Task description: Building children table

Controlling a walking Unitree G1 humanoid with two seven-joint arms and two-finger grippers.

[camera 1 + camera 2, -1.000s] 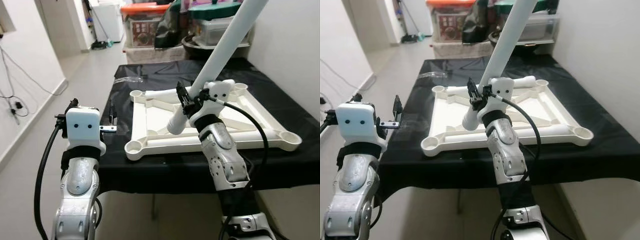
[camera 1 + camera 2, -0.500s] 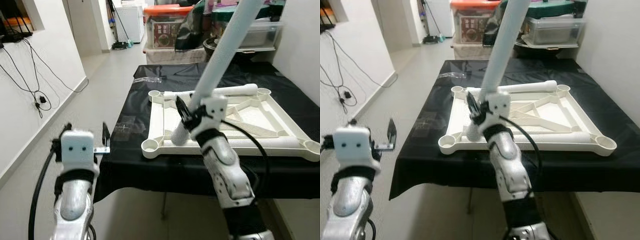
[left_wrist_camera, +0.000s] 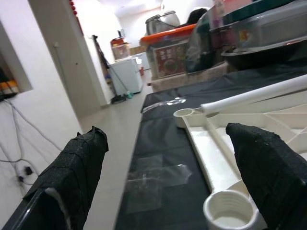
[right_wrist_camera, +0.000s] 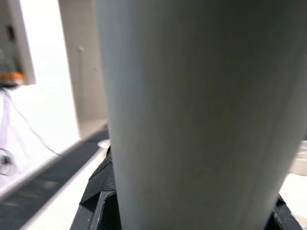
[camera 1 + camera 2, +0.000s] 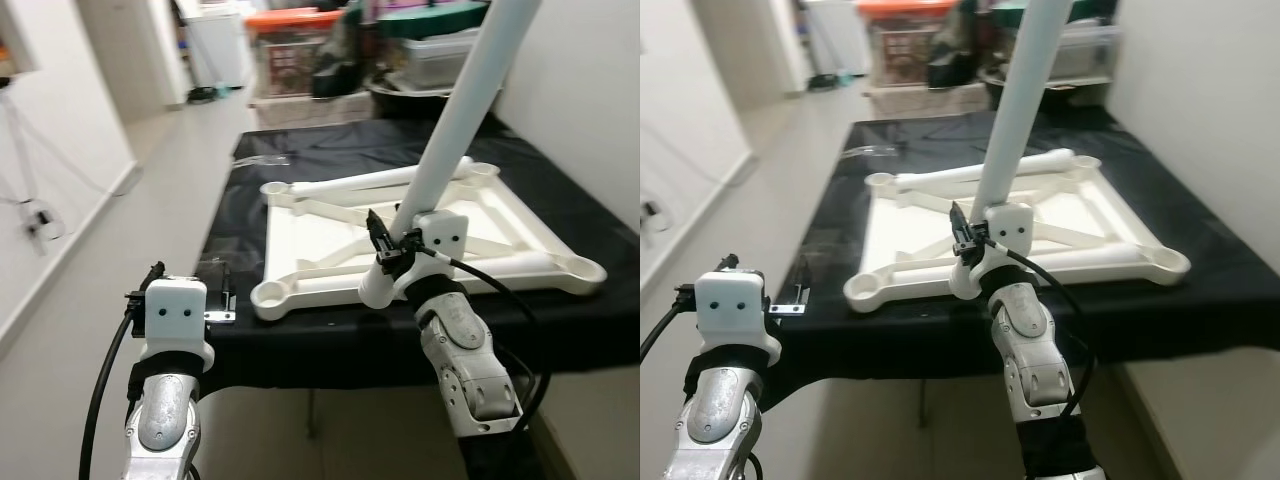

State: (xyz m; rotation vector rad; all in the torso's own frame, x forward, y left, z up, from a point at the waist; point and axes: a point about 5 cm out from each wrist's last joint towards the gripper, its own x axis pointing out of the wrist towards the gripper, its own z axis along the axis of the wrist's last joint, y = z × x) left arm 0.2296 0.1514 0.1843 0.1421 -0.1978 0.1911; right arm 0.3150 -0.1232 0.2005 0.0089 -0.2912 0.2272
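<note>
A white table top (image 5: pixel 320 289) lies upside down on the black-covered table (image 5: pixel 300 335), with round sockets at its corners. My right gripper (image 5: pixel 387 257) is shut on a long white table leg (image 5: pixel 468 110). The leg tilts up and to the right, and its lower end hangs in the air at the frame's front rail, right of the near-left socket (image 5: pixel 271 296). In the right wrist view the leg (image 4: pixel 192 105) sits between the black pads (image 4: pixel 100 191). A second leg (image 5: pixel 385 180) lies across the far side of the frame. My left gripper (image 3: pixel 165 153) stands open and holds nothing, left of the table's front corner.
Storage bins, one with an orange lid (image 5: pixel 295 20), and dark bags stand behind the table. A white wall runs close along the right. Open corridor floor (image 5: pixel 150 160) lies to the left. Clear plastic wrap (image 3: pixel 158 175) lies on the black cover near the left edge.
The camera has swayed. My right gripper has brought the leg's lower end towards me, from over the inner struts to the front rail. The left gripper stays open near the table corner.
</note>
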